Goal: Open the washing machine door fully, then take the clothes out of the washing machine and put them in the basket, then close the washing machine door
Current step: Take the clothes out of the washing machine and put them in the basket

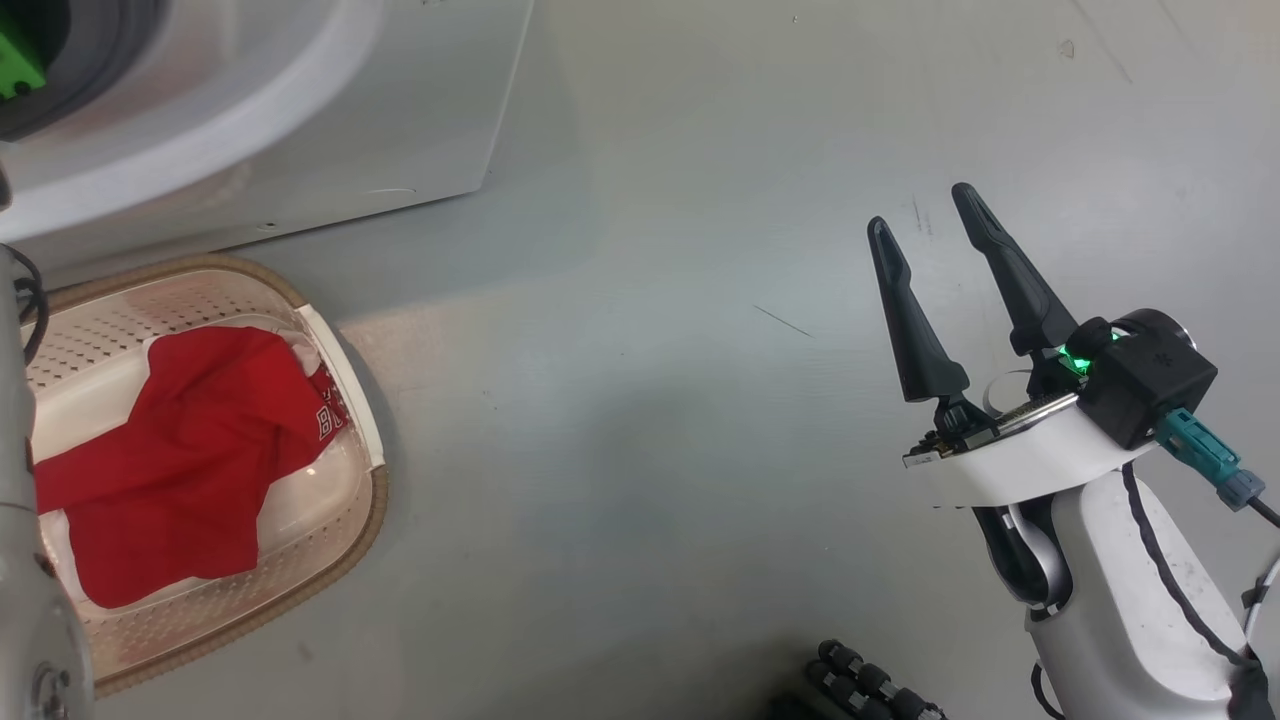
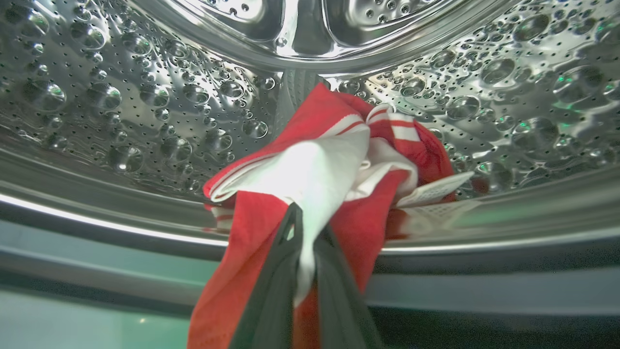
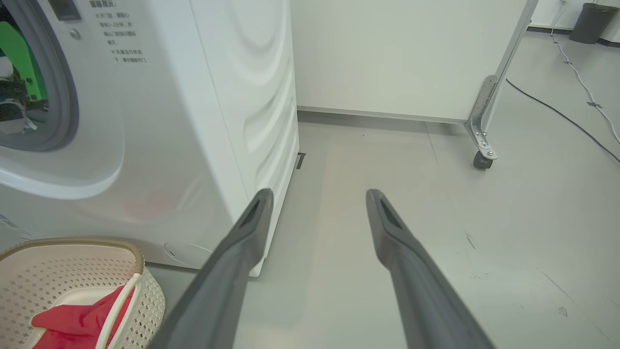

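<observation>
Inside the perforated steel drum (image 2: 121, 111) of the washing machine (image 1: 330, 110), my left gripper (image 2: 307, 220) is shut on the clothes (image 2: 315, 169), a red and white garment that trails over the drum's lip. Another red garment (image 1: 190, 450) lies in the cream basket (image 1: 355, 520), which stands on the floor in front of the washer. The right wrist view has the same basket (image 3: 145, 300) beside the washer's front (image 3: 169, 145). Far to the right of it, my right gripper (image 1: 922, 208) hangs open and empty over bare floor, also open in its own view (image 3: 318, 194). The washing machine door is out of view.
A white panel on a caster wheel (image 3: 482, 159) stands behind the washer's right side. Cables (image 3: 571, 116) run over the floor at the far right, near a dark bin (image 3: 588, 22). Part of my base (image 1: 870, 690) is at the bottom edge. Grey floor spreads right of the basket.
</observation>
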